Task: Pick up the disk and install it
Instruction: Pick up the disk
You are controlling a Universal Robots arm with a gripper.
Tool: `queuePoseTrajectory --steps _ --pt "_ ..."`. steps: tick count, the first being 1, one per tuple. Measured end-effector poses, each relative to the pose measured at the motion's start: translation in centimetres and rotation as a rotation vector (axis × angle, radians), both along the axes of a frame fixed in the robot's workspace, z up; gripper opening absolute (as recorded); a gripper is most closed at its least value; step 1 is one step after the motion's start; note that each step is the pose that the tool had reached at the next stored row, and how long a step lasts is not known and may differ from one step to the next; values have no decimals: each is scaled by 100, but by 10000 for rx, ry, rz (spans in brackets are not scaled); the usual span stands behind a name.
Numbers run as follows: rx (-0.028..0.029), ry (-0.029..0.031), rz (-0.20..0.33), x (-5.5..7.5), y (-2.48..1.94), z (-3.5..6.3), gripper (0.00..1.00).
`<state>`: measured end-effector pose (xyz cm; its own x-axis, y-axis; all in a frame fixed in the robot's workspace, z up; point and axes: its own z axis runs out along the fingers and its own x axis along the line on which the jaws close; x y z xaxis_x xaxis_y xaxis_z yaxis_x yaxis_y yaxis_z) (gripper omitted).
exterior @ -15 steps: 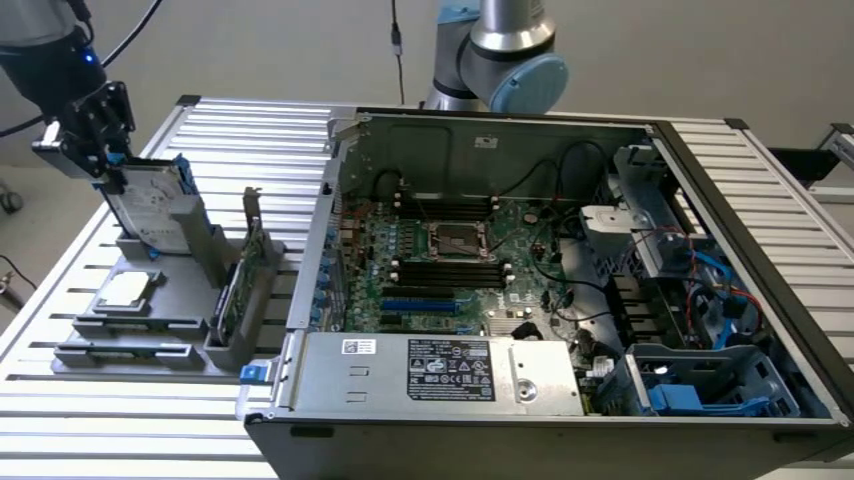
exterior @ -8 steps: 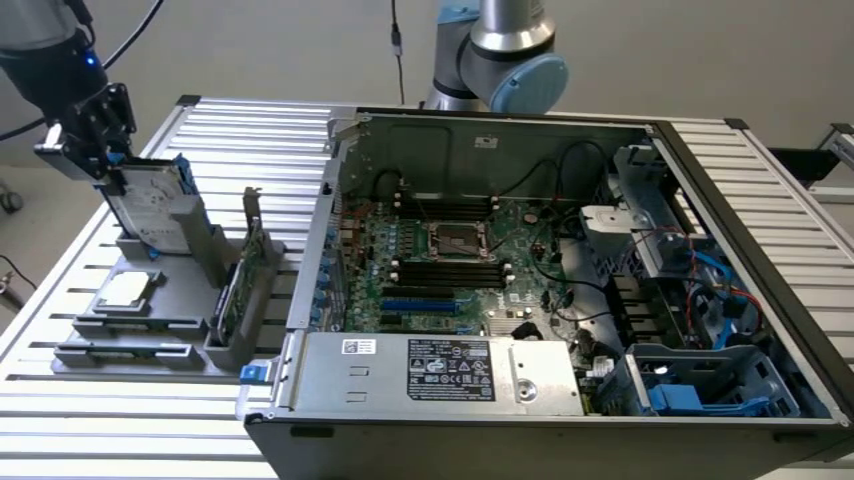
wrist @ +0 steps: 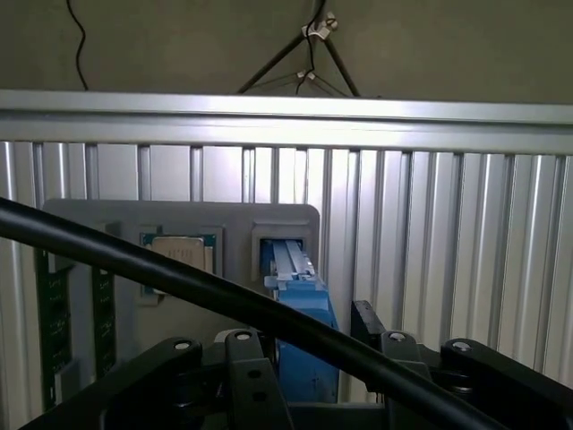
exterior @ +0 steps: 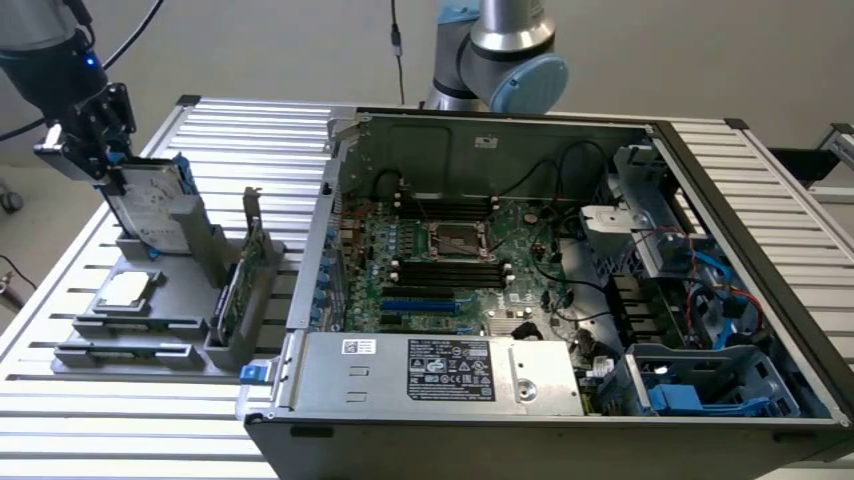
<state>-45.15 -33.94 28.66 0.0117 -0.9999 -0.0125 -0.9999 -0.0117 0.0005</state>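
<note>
Exterior view: arm's wrist sat at the far left of that view, above the grey holder [exterior: 134, 335] on the slatted metal counter [exterior: 254, 130]. The gripper [exterior: 104, 160] pointed down and tilted slightly, poised over the top edge of the disk [exterior: 144, 212]. A blue-capped arm joint [exterior: 514, 70] stood behind the open computer case [exterior: 534, 250].

Disk position: stood upright on edge in a slot of the holder, label side toward the camera, blue carrier edge on the side nearer the case. It was well apart from the case, not installed.

Wrist view: looked down along the gripper [wrist: 304, 358]. The fingers [wrist: 243, 367] stood apart, one on each side of the disk [wrist: 300, 300], whose blue carrier edge ran between them. A narrow gap showed on at least one side, so they were not clamped on it. A black cable [wrist: 179, 278] crossed the foreground.

Other items on the holder [wrist: 233, 219]: small square silver chip [exterior: 123, 290] lay flat in its recess beside the disk slot, also seen at [wrist: 179, 255]; green circuit card [exterior: 240, 285] stood upright between disk and case. Both untouched.
</note>
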Motion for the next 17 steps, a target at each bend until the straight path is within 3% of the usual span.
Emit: queuePoseTrajectory --steps 12,17 --pt "8 30 -319 -3 1 -4 48" --pt "4 31 -327 -3 22 -3 48"
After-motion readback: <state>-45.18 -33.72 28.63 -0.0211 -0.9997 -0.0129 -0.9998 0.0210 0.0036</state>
